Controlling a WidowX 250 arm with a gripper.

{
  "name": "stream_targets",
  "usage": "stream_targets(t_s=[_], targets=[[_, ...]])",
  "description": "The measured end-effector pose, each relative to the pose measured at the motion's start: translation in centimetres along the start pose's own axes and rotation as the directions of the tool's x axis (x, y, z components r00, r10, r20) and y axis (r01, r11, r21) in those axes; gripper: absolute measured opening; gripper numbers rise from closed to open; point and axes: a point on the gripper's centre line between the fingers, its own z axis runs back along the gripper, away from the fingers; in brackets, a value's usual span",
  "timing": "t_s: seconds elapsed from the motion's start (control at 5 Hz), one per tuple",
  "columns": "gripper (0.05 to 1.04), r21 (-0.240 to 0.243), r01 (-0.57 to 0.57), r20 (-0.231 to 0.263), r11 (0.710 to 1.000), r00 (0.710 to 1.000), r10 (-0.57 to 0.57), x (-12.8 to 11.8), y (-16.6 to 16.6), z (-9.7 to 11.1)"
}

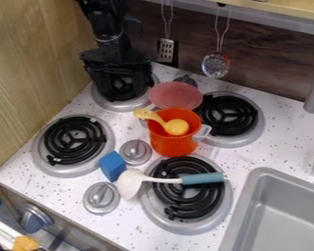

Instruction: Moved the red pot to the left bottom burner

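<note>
Sink basin (241, 215) runs off the bottom edge, and mid-desk (123, 125) stands the red pot (171, 147), yellow spoon (175, 127) in it, just behind the front right burner (186, 201). Room between pot and front left burner (74, 139) narrows at a knob (135, 152) and blue block (112, 166). Black hand (117, 68) over the back left burner (110, 103): open, dark against dark.

There are 4 burners (73, 139), 1 pot (172, 145) and 1 bowl (175, 95).
</note>
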Motion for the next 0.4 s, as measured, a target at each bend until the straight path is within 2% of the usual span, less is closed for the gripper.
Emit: stream_targets(t_s=[0.2,0.4], targets=[[1.000,-0.003,0.007,-0.034,1.000,0.999,-0.007,-0.6,0.0,-0.8],[1.001,-0.079,0.194,-0.088,0.978,0.976,-0.200,-1.7,-2.2,-0.6]])
